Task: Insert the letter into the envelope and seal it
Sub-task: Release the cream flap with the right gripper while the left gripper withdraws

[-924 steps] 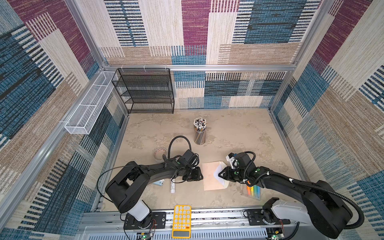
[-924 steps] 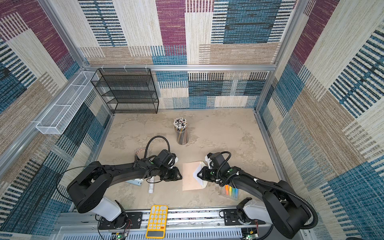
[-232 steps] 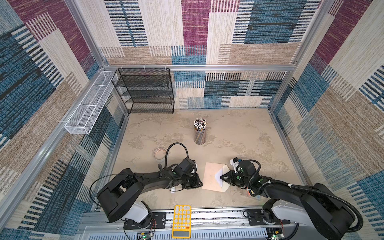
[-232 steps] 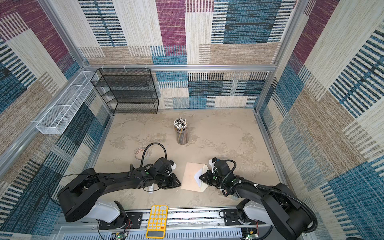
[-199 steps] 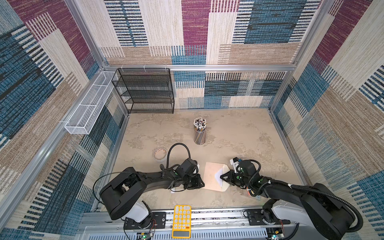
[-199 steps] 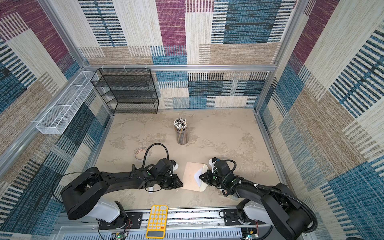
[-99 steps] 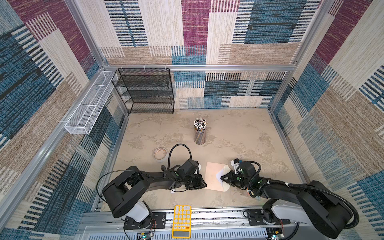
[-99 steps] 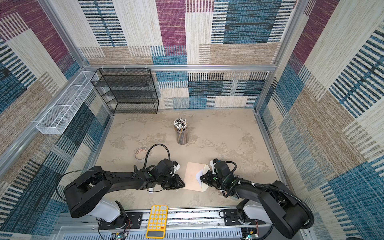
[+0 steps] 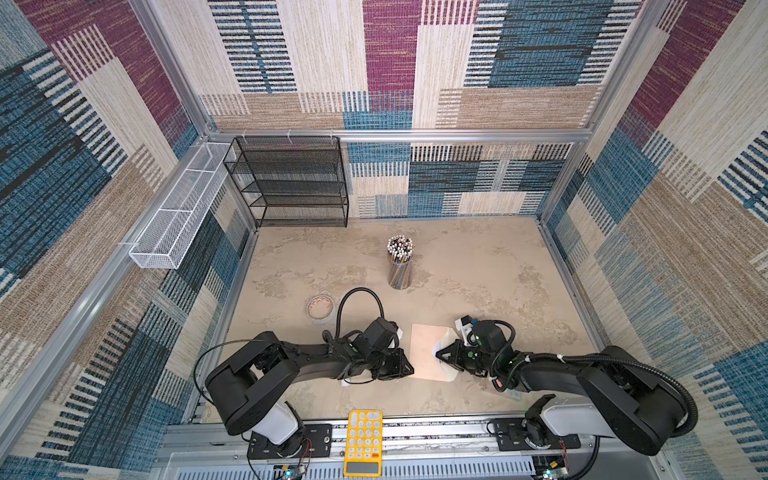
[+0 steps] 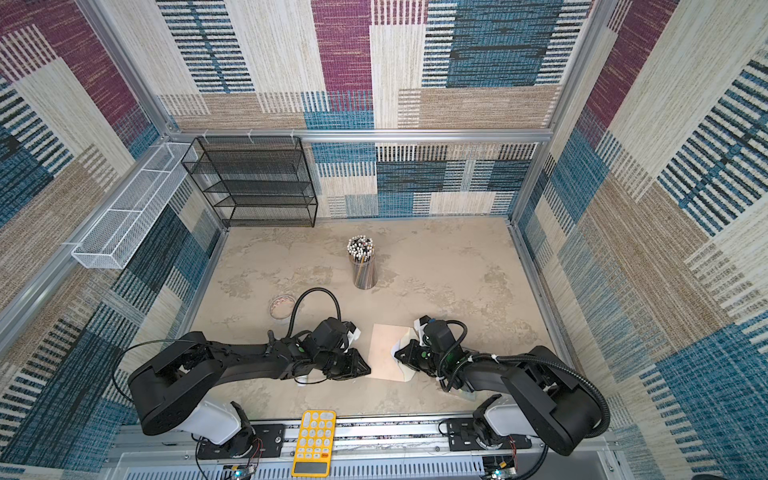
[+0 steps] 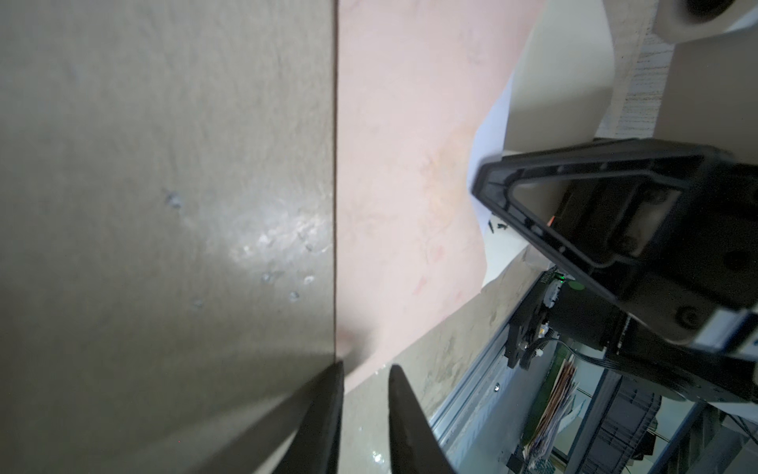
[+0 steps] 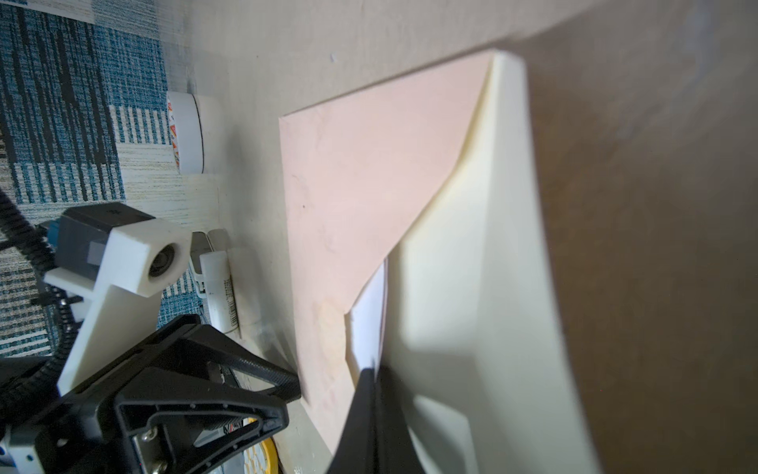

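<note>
Right wrist view: right tool (image 12: 371, 369) clenched at edge of white paper letter (image 12: 369, 312), mostly inside pale peach-tan paper envelope (image 12: 361, 184).
Left tool (image 11: 366, 365): slightly parted, beside envelope corner.
Envelope: flat on beige tabletop (image 9: 478, 270).

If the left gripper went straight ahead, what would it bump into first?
Probably the envelope: the left gripper points at its near corner, tips nearly touching it, though the depth is unclear.

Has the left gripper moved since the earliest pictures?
Yes. In a top view the left gripper has come nearer the yellow calculator, from beside the middle of the envelope's left edge to its near corner.
</note>
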